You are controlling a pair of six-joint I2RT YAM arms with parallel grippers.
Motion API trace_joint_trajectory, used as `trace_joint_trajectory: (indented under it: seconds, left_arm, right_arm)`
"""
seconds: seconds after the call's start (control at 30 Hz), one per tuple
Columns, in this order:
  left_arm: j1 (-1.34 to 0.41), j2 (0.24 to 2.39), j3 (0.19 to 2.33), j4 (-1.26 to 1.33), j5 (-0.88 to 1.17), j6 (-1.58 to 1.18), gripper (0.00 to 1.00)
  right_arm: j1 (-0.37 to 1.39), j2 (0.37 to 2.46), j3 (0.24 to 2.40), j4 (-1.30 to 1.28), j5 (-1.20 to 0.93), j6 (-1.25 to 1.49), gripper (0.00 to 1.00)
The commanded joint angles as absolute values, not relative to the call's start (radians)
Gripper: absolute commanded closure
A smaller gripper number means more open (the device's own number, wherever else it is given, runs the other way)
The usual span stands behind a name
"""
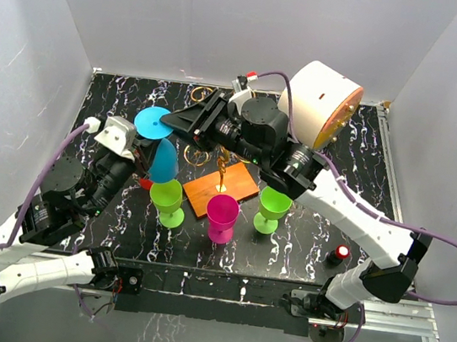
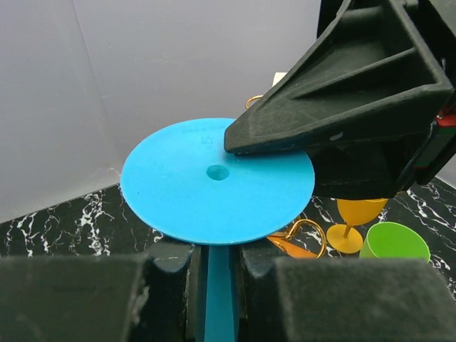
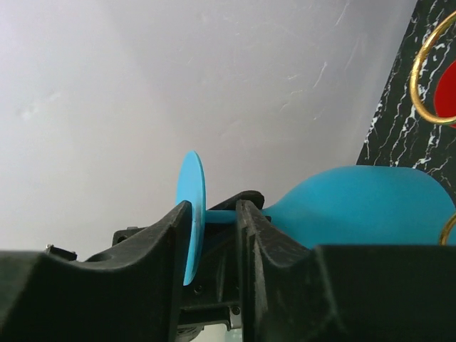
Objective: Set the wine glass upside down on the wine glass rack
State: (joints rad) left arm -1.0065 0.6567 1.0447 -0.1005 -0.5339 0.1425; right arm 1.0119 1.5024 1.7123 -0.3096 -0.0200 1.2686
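Observation:
A blue wine glass [image 1: 164, 160] hangs upside down over the left of the table, its flat foot [image 2: 206, 185] on top. My left gripper [image 2: 217, 285] is shut on its stem just under the foot. From the right, my right gripper [image 3: 214, 228] straddles the foot's edge: one finger lies against the foot's outer face [image 3: 191, 214], the other stands by the stem near the bowl [image 3: 356, 206], with a gap left between them. The wine glass rack [image 1: 224, 170], gold wire on an orange-brown square base [image 1: 239, 185], stands just right of the glass, partly hidden by the right arm.
Two green glasses [image 1: 168, 201] [image 1: 273, 207] and a magenta glass [image 1: 222, 215] stand upright in front of the rack. A yellow glass [image 2: 356, 214] stands beyond it. A large white cylinder [image 1: 323, 103] lies at the back right. A red button [image 1: 340, 255] sits at the right front.

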Motion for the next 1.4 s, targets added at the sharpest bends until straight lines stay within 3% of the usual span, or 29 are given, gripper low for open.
trace_joint_trajectory:
  seconds: [0.0,0.2,0.27,0.47,0.57,0.87,1.13,1.37]
  left_arm:
    - [-1.008,0.649,1.047,-0.068,-0.539,0.124,1.0]
    - [-1.008,0.651,1.06,-0.109,-0.538,0.112,0.97]
    - [-1.008,0.647,1.059,-0.124,-0.541,0.095,0.89]
    - [-1.008,0.592,1.023,-0.172,-0.546,-0.064,0.49]
    - [-1.008,0.548,1.01,-0.205,-0.517,-0.211,0.4]
    - [-1.008,0.499,1.014,-0.361,-0.548,-0.86,0.33]
    - [-1.008,0.514,1.076,-0.322,-0.642,-0.982,0.26]
    - [-1.008,0.583,1.135,-0.397,-0.763,-1.062,0.29]
  right_arm:
    - [1.015,1.501,1.724,-0.187,-0.088,1.334,0.74]
    - [1.023,1.49,1.687,-0.163,-0.095,1.367,1.0]
    - [1.024,1.483,1.676,-0.163,-0.084,1.377,1.0]
    - [1.025,1.481,1.658,-0.13,-0.056,1.389,1.0]
    - [1.025,1.485,1.642,-0.096,-0.036,1.395,1.0]
    - [1.025,1.46,1.574,-0.051,0.009,1.398,1.0]
    - [1.025,1.422,1.516,-0.043,0.032,1.4,1.0]
    - [1.025,1.387,1.474,-0.036,0.024,1.402,1.0]
